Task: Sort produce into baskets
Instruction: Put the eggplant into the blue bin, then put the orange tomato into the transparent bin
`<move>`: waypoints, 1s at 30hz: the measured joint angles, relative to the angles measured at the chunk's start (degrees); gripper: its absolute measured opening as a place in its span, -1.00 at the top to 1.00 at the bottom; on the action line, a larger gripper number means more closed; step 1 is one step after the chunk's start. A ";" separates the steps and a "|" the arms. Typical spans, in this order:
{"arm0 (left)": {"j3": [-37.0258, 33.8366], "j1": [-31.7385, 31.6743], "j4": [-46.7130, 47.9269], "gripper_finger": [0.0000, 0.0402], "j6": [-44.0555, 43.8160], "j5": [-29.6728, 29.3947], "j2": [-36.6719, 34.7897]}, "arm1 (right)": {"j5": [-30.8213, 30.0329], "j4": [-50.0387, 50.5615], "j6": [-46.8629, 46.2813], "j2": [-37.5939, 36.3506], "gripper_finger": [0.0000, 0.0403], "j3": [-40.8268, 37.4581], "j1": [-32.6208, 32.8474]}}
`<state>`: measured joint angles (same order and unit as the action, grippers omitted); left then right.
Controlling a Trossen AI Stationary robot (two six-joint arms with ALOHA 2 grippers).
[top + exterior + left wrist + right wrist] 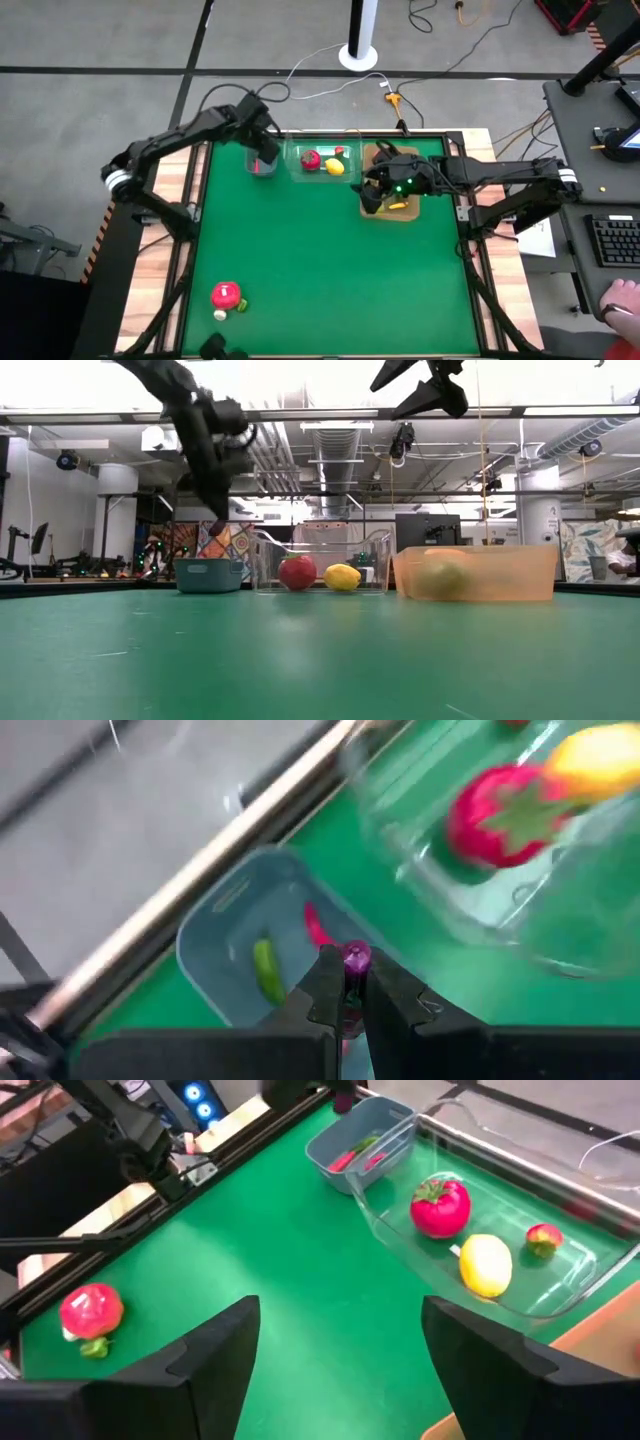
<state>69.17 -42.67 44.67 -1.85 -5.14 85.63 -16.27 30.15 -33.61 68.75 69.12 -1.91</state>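
A small purple piece [356, 958] is pinched between the closed fingers of the left gripper [348, 992], held above the blue-grey bin [215, 970], apparently for dropping beside a green piece [266, 968] already inside. The right gripper [340, 1345] hangs wide open and empty over the tan tray [377, 213]. A tomato [439, 1207] and lemon [485, 1264] lie in the clear tub [560, 1290]. The green desk [330, 280] carries one red fruit [226, 294] well apart; a workshop lies beyond.

Rear of surface [330, 270], left to right: small bin [262, 160], clear tub [322, 160], tray [395, 185], in a row. Front left corner: round piece [226, 295], well apart.
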 joint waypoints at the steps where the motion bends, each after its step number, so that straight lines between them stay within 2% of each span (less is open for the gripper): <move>1: 0.04 -1.24 0.21 0.98 -0.41 0.85 1.27 | 0.00 0.00 0.21 0.00 -0.36 0.00 -0.22; 5: 0.04 -3.25 2.15 0.94 -2.32 3.22 6.17 | 0.36 -0.02 0.69 0.02 -0.37 0.00 -1.34; 11: 0.06 -2.60 5.97 0.73 -4.60 3.89 9.49 | 3.67 -0.47 3.37 0.04 -0.38 0.00 -3.65; 16: 0.29 -2.11 9.23 0.56 -6.08 3.67 8.63 | 4.75 -0.64 6.99 0.04 -0.38 0.00 -5.65; 21: 2.34 -0.37 16.97 0.44 -7.96 4.13 3.80 | 6.90 -1.15 10.95 0.04 -0.35 0.00 -8.57; 26: 6.22 7.42 25.44 0.40 -18.24 4.36 -5.79 | 10.94 -2.81 12.86 0.04 -0.32 0.00 -12.08; 30: 6.69 19.94 24.64 0.40 -35.59 4.40 -14.29 | 11.45 -3.54 17.10 0.28 -0.29 -0.09 -14.52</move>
<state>75.86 -22.73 69.31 -37.44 -0.74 71.34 -4.82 26.61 -16.52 69.03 69.04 -16.43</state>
